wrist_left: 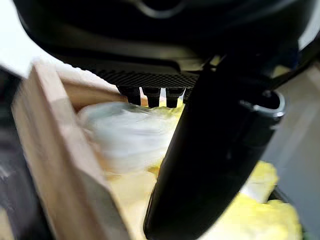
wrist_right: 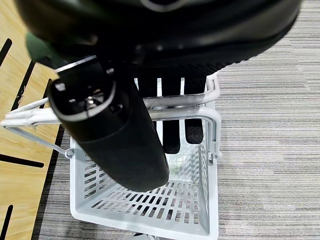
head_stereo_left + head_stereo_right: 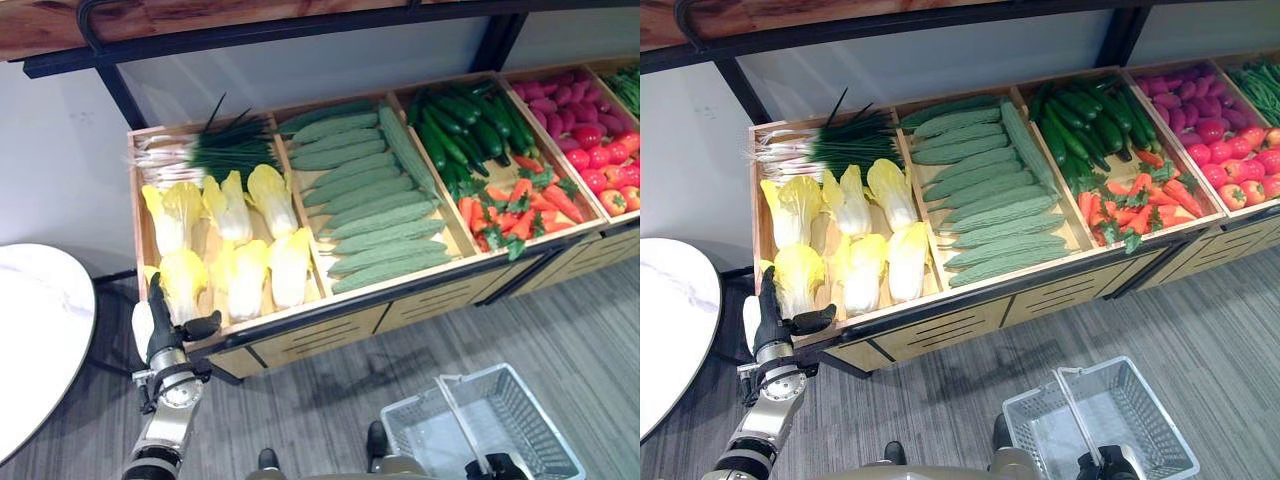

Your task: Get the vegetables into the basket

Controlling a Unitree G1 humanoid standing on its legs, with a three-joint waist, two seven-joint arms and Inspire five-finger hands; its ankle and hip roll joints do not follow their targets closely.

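Left eye view: the left hand (image 3: 165, 335) is held at the near left corner of the crate (image 3: 140, 215), fingers straight, over a cabbage (image 3: 183, 280). The basket (image 3: 500, 420) is gripped by the right hand (image 2: 165, 127). A loose grasp could let the smooth cabbage slip.

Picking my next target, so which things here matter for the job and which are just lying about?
Job: cabbages, left hand at the front-left one; basket, handles held by right hand; cucumbers, carrots.
Lying about: white table.
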